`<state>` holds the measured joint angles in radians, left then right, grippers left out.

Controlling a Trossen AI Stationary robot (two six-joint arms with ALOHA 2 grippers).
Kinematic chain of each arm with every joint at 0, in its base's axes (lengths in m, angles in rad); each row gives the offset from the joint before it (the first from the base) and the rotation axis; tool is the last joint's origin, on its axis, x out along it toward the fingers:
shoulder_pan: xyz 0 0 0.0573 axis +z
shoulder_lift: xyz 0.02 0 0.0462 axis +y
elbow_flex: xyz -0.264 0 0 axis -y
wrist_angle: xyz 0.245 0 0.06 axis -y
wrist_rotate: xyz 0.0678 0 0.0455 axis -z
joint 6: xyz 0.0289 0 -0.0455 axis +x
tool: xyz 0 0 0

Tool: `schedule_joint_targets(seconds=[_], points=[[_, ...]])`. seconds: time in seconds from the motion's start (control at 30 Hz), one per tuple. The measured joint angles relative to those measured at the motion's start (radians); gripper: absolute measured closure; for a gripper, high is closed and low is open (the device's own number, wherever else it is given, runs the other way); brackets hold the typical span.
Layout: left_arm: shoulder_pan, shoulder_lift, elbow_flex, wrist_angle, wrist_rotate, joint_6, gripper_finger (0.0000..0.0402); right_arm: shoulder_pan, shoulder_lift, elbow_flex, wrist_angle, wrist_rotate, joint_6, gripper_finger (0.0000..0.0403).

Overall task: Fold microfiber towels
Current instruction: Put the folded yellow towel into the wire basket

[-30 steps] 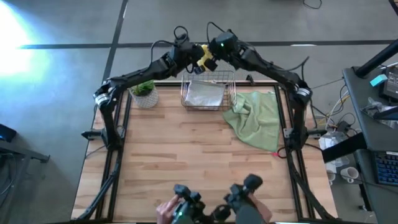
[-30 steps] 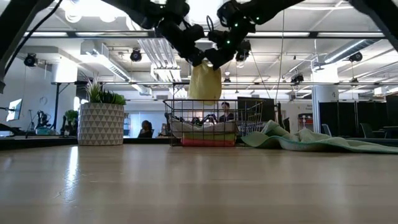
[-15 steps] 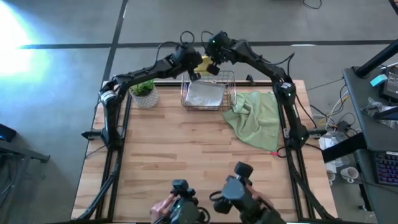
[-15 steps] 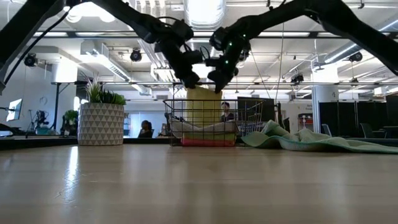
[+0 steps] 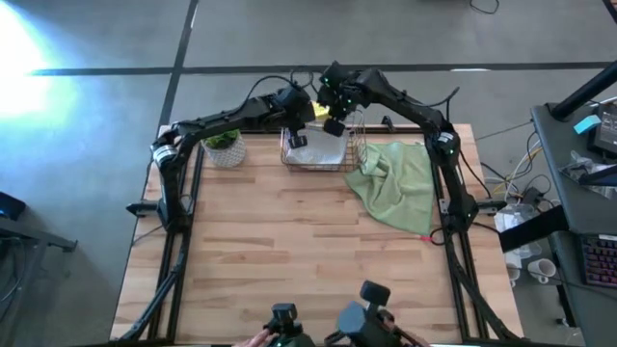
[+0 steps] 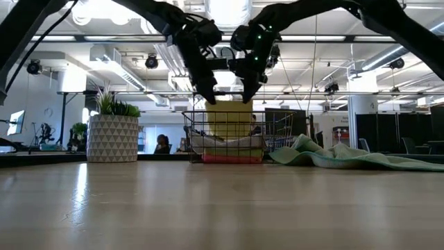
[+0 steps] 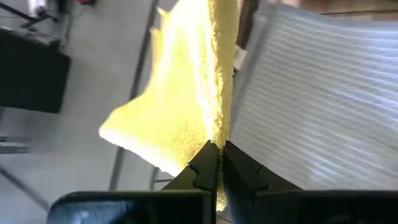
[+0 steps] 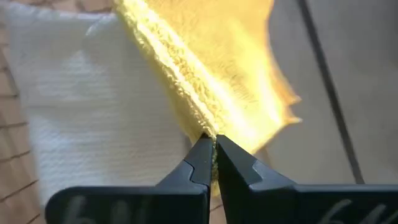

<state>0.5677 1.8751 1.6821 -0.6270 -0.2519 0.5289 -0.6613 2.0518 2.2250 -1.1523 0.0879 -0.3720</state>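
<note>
Yellow towel [image 6: 229,118], folded, hangs over the wire basket [image 5: 318,145] at the table's twelve o'clock, pinched along its top edge by the left gripper [image 6: 206,97] and, just to its right, the right gripper [image 6: 248,97], both clamped shut on it. The basket already holds a grey towel [image 5: 316,146] and others, while the sage towel [image 5: 400,183] lies crumpled at two o'clock, apparently the last to fold. The pale wood table [image 5: 289,251] carries a potted plant [image 5: 224,145] at eleven o'clock, and an open workshop with ceiling lights lies beyond.
</note>
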Motion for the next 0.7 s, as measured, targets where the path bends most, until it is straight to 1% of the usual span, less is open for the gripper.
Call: schedule_joint_targets(seconds=[0.13,0.23,0.37,0.5,0.7], points=[[-0.016,0.000,0.000,-0.059,0.064,-0.032,0.0401,0.024,0.000,-0.005,-0.054,-0.001,0.026,0.0394],[-0.029,0.000,-0.001,-0.090,0.088,-0.049,0.0401,0.035,0.009,-0.018,-0.088,-0.020,0.058,0.0394],[-0.040,0.001,-0.003,-0.120,0.098,-0.051,0.0401,0.054,0.012,-0.051,-0.082,-0.022,0.066,0.0394],[-0.039,0.016,-0.004,-0.122,0.165,-0.051,0.0401,0.059,0.012,-0.100,-0.069,-0.023,0.091,0.0394],[-0.040,0.038,-0.005,-0.145,0.194,-0.053,0.0401,0.060,0.012,-0.165,-0.060,-0.078,0.137,0.0394]])
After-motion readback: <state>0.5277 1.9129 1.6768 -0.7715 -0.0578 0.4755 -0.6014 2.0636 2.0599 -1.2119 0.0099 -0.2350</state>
